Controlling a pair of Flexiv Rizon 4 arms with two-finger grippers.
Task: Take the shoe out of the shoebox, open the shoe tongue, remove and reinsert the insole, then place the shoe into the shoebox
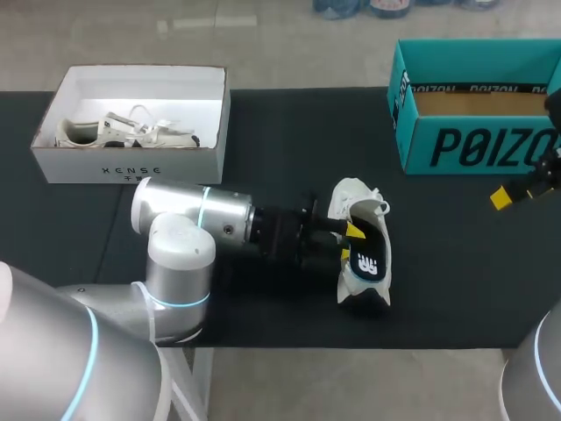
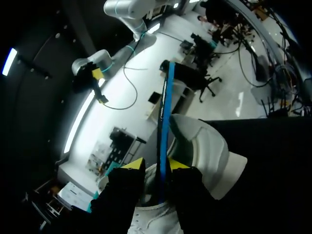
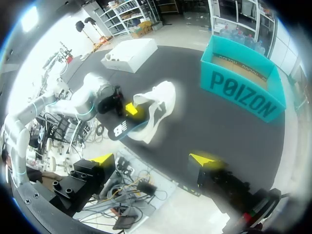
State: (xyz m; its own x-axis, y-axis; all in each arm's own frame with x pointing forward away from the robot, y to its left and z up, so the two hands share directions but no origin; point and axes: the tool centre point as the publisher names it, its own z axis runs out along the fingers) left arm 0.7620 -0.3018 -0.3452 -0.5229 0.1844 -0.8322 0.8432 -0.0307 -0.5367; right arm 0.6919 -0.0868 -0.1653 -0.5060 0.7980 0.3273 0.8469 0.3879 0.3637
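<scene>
At mid-counter (image 1: 263,132), the shoe (image 1: 355,197) lies well apart from the teal box (image 1: 473,145). Left tool (image 2: 156,165) is clamped on the insole (image 2: 163,122), one finger on each face, the thin edge standing between the tips. The insole overlaps the shoe mouth; I cannot tell how much sits inside. Right tool (image 3: 153,159) is wide apart, empty, off near the teal box.

Judgement: insole step in hand. Next move needs a firm pinch and the insole kept in line with the mouth. Nothing restrains the shoe, so it may slide.
</scene>
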